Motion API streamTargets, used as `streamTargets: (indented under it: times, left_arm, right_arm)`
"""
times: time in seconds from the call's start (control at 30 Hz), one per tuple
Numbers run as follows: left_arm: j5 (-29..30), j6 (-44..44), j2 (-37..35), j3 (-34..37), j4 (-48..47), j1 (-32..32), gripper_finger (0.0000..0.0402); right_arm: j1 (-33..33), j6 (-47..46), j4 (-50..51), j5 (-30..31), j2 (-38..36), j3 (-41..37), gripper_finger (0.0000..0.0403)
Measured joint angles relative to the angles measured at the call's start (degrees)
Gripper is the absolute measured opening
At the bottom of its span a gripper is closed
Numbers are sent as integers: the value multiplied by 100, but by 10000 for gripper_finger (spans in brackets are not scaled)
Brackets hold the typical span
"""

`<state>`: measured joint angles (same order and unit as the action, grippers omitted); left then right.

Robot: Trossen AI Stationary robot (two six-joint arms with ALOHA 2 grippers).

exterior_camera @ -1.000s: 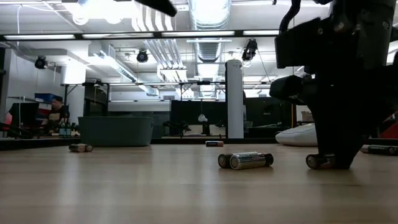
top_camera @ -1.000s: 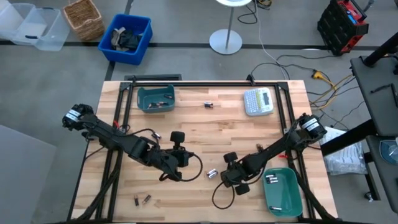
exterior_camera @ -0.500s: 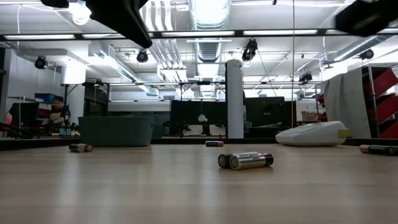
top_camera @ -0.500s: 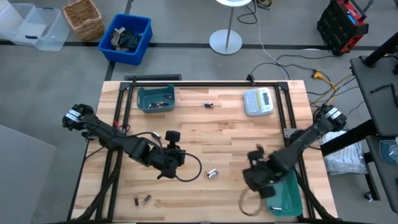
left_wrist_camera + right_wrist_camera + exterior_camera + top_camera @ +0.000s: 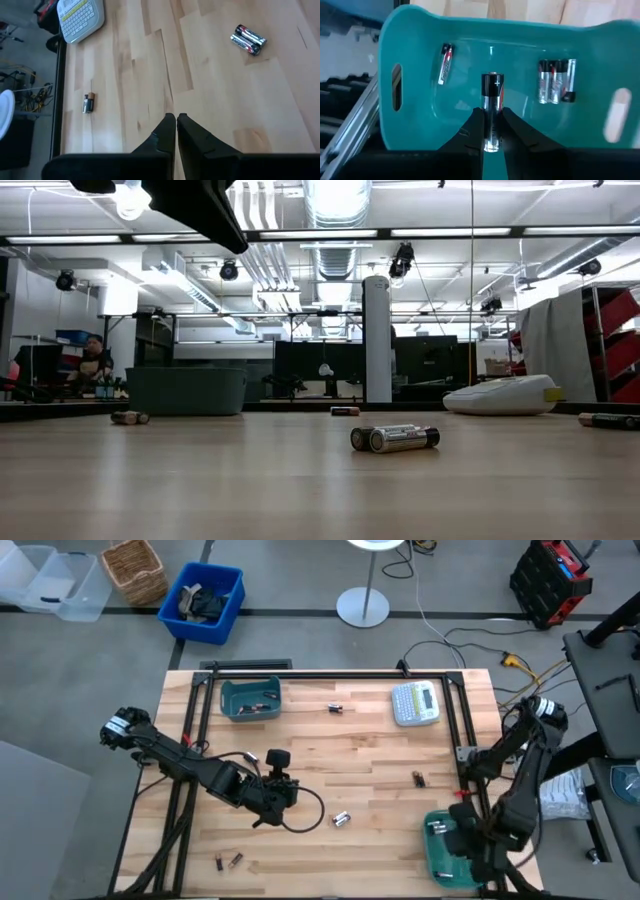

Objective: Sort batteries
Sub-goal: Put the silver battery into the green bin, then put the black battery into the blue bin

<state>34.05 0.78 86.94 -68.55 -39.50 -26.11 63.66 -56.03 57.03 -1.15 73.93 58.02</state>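
Observation:
My right gripper [image 5: 492,114] hangs over the teal bin [image 5: 452,862] at the table's near right, shut on a silvery battery [image 5: 492,100]. A single battery [image 5: 446,64] and a group of three lie on the floor of that bin. My left gripper [image 5: 176,118] is shut on nothing and hovers above the wood left of the middle [image 5: 283,790]. Loose batteries lie on the table: a pair [image 5: 341,819], one [image 5: 418,778], two [image 5: 228,861] near the front edge and a far pair [image 5: 334,708]. My right gripper pinches the silvery battery between its two fingers [image 5: 470,131], on the sides of its rear half [image 5: 491,131]. The fingers point steeply down and run along the battery. Its plus end [image 5: 493,79] sticks out past the fingertips toward the bin floor, clear of it.
A second teal bin [image 5: 250,698] with batteries stands at the far left. The grey-white label maker [image 5: 415,703] lies at the far right. A black metal frame [image 5: 460,720] runs along the table's edges. Bare wood lies between the two arms.
My right gripper has risen from the table's middle with the battery it held there. It has swung toward the near right corner and turned about its own line, and now stands over the teal bin. The battery is lifted clear of the wood.

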Motion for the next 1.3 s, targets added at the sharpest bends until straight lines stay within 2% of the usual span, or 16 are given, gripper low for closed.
streamTargets:
  times: [0.2, 0.5, 0.83, 0.9, 1.13, 1.3]
  left_arm:
    - [6, 203, 0, 0, 12, 7, 0]
    - [10, 317, -2, -2, 95, 31, 0]
    - [8, 261, -2, -2, 148, 35, 0]
    - [8, 259, -2, -2, 148, 35, 0]
    - [4, 192, -2, -2, 153, 35, 0]
    - [-3, 116, -2, -2, 196, 35, 0]
  right_arm:
    - [371, -443, -732, 574, 201, -557, 32]
    - [186, 198, -812, 572, 737, -674, 32]
    - [85, 150, -841, 568, 969, -741, 33]
    - [77, 54, -827, 574, 1021, -752, 46]
    - [81, -261, -830, 573, 1106, -749, 138]
    - [57, -244, -713, 571, 1020, -551, 169]
